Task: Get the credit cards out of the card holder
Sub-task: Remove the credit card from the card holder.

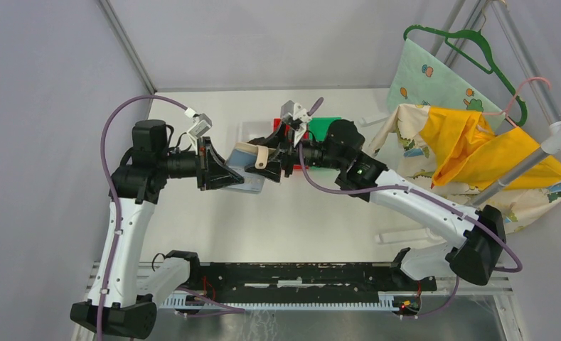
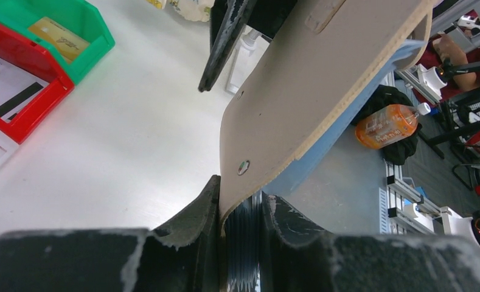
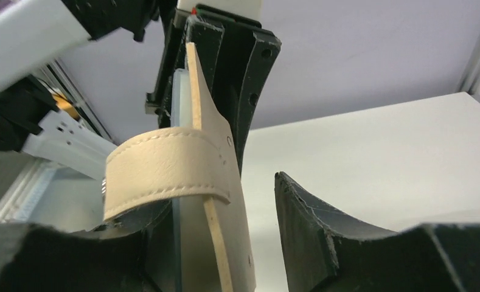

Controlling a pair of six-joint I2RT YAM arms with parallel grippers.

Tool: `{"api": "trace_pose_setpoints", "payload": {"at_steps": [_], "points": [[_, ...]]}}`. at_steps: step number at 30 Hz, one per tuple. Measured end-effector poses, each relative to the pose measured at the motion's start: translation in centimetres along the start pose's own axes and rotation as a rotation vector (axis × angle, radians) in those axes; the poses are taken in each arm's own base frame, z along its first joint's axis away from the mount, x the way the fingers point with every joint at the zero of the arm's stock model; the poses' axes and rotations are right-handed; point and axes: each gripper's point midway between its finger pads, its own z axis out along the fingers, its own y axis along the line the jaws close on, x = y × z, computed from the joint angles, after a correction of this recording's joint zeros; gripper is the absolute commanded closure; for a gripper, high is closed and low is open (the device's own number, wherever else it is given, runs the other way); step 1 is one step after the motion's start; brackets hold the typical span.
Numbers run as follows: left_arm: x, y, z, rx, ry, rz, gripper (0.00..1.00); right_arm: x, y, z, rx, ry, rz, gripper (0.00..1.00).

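The beige card holder (image 1: 247,170) hangs in the air over the middle of the table between both arms. My left gripper (image 1: 217,174) is shut on its lower edge, where the flap and the stack of sleeves (image 2: 249,225) sit between the jaws. In the left wrist view the card holder (image 2: 322,79) rises up to the right. My right gripper (image 1: 281,153) stands open around the other end: the card holder (image 3: 213,152) and its snap tab (image 3: 164,170) lie against one finger, with a gap to the other finger (image 3: 310,225). A gold-tan credit card (image 2: 58,38) lies in the green bin (image 2: 97,30).
A red bin (image 2: 42,100) with a white, black-striped card stands beside the green one, and a white bin (image 1: 252,131) lies behind the holder. Yellow and patterned cloths (image 1: 476,149) and a green hanger (image 1: 469,42) fill the right side.
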Motion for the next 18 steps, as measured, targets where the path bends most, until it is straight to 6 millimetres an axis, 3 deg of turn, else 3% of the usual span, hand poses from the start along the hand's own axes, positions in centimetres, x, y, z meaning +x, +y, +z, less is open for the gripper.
{"api": "trace_pose_setpoints", "payload": {"at_steps": [5, 13, 18], "points": [[0.4, 0.1, -0.2, -0.006, 0.030, 0.026, 0.98, 1.2, -0.8, 0.4, -0.011, 0.141, -0.100, 0.47], [1.7, 1.1, -0.5, -0.035, 0.105, 0.072, 0.97, 1.9, -1.0, 0.4, -0.061, 0.304, -0.192, 0.58], [2.5, 1.7, -0.7, -0.056, 0.139, 0.079, 0.97, 3.2, -1.1, -0.1, -0.074, 0.374, -0.206, 0.77]]}}
